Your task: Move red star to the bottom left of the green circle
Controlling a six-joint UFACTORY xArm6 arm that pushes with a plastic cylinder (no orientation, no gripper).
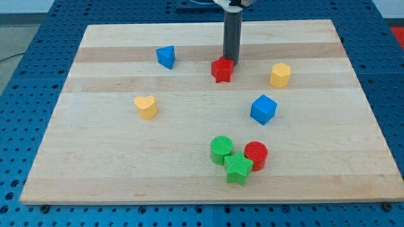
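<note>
My tip [230, 61] stood just behind the red star [221, 70], at its upper-right edge in the upper middle of the frame, touching it or nearly so; I carried no pincer, only a bare rod, so nothing was held. I judged that this side suited a push down the frame toward the green circle [221, 147], which sat low at centre, bunched with the green star [238, 168] and the red circle [255, 154]. The bare board left of and below that circle was where the star belonged, well apart from it.
</note>
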